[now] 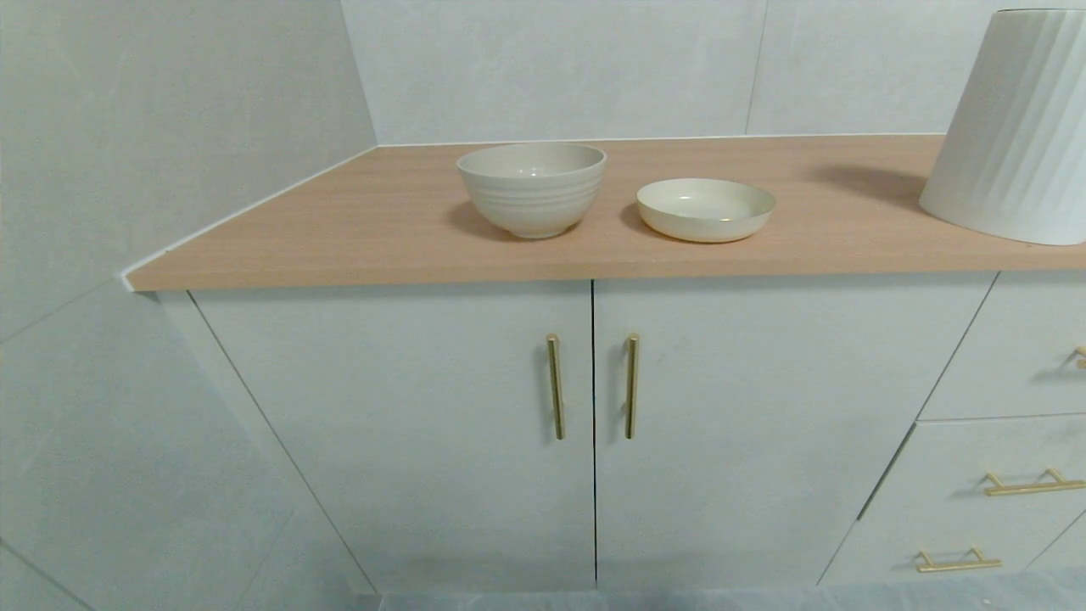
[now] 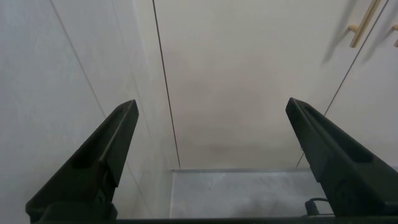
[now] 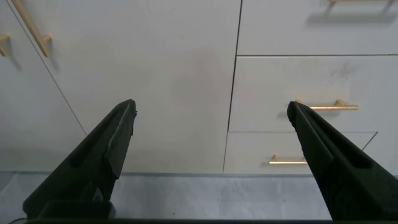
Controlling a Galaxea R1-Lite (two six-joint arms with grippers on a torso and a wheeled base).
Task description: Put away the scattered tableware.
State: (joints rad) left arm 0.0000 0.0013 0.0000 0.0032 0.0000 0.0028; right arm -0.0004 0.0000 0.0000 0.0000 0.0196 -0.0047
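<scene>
Two cream pieces: ribbed deep bowl [image 1: 532, 188] beside shallow glossy plate [image 1: 706, 209].

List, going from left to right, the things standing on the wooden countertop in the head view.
deep ribbed bowl → shallow dish → tall white fluted object

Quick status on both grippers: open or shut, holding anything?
Left gripper: open, holding nothing, in front of the cabinet door.
Right gripper: open, holding nothing, in front of the drawers.
</scene>
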